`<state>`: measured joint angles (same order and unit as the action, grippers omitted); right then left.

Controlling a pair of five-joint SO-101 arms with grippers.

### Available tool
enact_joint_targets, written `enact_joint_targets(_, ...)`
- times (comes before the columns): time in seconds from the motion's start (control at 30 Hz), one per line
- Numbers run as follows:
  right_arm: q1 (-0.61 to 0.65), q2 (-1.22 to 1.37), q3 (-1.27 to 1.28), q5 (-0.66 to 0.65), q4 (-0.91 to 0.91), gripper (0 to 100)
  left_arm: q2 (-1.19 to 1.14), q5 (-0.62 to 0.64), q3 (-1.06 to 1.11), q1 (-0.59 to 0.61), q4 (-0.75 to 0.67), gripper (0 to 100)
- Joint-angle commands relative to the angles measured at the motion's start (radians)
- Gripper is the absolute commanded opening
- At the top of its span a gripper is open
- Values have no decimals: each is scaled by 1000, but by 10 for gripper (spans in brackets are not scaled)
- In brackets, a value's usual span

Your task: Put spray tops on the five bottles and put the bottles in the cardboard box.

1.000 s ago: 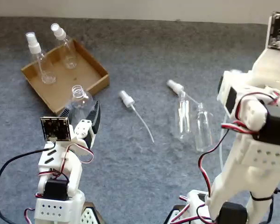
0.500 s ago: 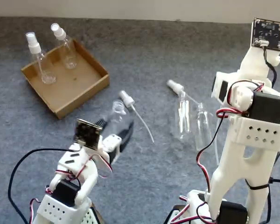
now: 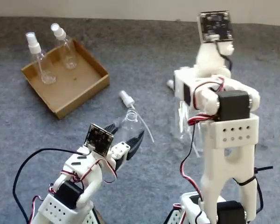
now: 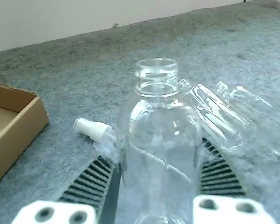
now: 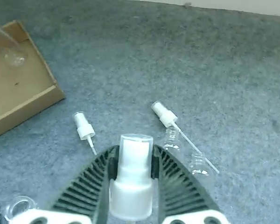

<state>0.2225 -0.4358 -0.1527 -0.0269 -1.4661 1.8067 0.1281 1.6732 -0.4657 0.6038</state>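
Cardboard box [image 3: 81, 99] at the counter's [image 3: 149, 42] far-left corner holds two capped bottles [image 3: 39, 63]; left gripper [image 3: 125, 134] clamps an uncapped bottle [image 3: 129, 122] upright mid-counter, a loose spray top [image 3: 127, 99] just beyond. Right gripper [image 5: 130, 156] pinches another spray top [image 5: 132, 179], so capping step: next, line it up over the open neck. Two bare bottles [image 5: 196, 164] lie right of centre, probably not blocking.
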Motion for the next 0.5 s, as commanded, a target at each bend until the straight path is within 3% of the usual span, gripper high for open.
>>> enact_joint_targets(0.0, 51, -77, -12, 0, 27, 12, 5, -123, 22, -15, 21, 46)
enact_joint_targets(0.23, 82, -329, 31, 0, 150, 12, 12, -203, 22, -150, 95, 46)
enact_joint_targets(0.47, 79, -572, 386, 0, 412, 12, 12, -227, 22, -186, 137, 46)
